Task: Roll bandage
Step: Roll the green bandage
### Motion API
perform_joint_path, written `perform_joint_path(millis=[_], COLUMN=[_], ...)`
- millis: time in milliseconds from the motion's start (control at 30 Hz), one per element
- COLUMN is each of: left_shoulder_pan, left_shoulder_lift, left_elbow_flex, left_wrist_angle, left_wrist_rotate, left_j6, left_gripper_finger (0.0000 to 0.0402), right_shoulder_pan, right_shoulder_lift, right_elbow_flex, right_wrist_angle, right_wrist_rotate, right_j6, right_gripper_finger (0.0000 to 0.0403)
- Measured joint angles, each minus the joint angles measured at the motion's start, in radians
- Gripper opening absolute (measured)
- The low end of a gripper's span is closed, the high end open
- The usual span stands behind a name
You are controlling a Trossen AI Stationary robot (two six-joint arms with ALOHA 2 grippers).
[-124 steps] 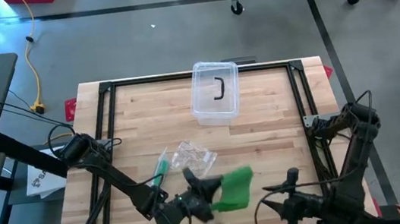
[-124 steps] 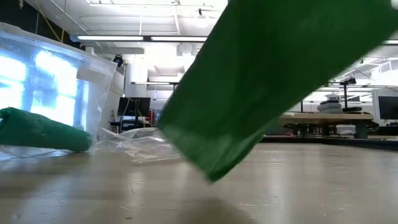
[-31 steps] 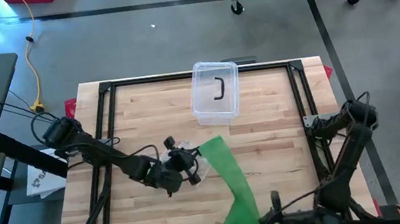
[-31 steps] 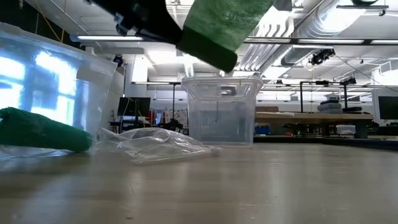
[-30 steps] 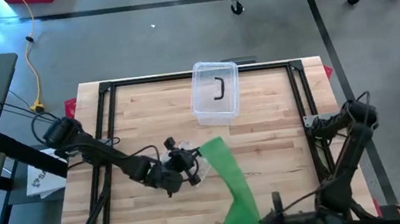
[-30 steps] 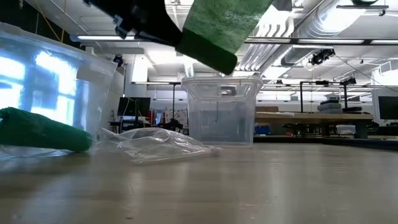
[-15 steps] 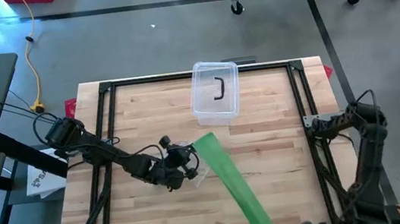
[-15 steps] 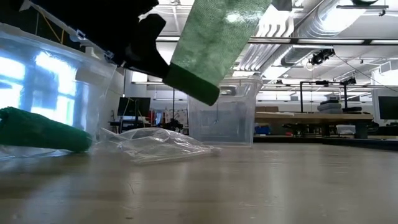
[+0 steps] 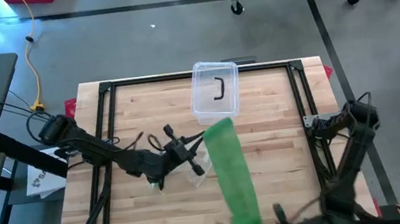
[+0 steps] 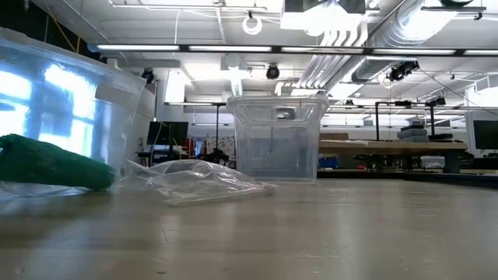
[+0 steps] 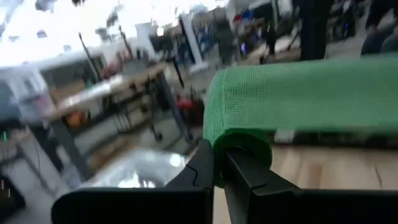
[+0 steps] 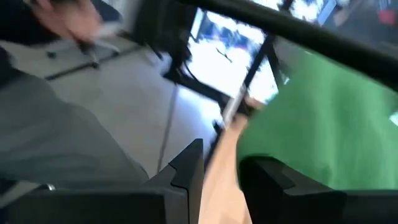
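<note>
I am keeping the long green mesh bandage strip taut above the wooden table so it can be wound: my left gripper, reaching high across mid-table, is clamping one end; my right gripper, folded back at the near edge, is pinching the other.

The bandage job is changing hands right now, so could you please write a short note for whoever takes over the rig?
Left tool: shut on one end of the green bandage, near the table's middle.
Right tool: at the table's near edge, gripping the bandage's other end.
Bandage: stretched out in the air between the two tools, not rolled.
Also on the table: clear bin at the far side, crumpled plastic wrapper near the left tool.
Done: both ends picked up.
Left: all of the rolling.
</note>
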Motion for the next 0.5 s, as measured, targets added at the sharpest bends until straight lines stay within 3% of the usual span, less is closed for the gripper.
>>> perform_joint_path(millis=[233,367,500], left_shoulder_pan=[-0.015,-0.031,-0.044], left_shoulder_lift=[-0.014,-0.01,-0.01], left_elbow_flex=[0.081,0.081,0.081], left_wrist_angle=[-0.024,-0.135,-0.272], left_wrist_rotate=[0.102,0.113,0.108], left_j6=[0.088,0.004,-0.112], left_gripper_finger=[0.0005,0.0005,0.0005], right_shoulder_pan=[-0.131,-0.172,-0.191], right_shoulder_lift=[0.0,0.0,0.0], right_elbow_flex=[-0.15,-0.181,-0.182], right_wrist_angle=[-0.033,-0.102,-0.26], right_wrist_rotate=[0.017,-0.025,-0.092], right_j6=[0.132,0.159,0.29], right_gripper_finger=[0.0087,0.0088,0.0107])
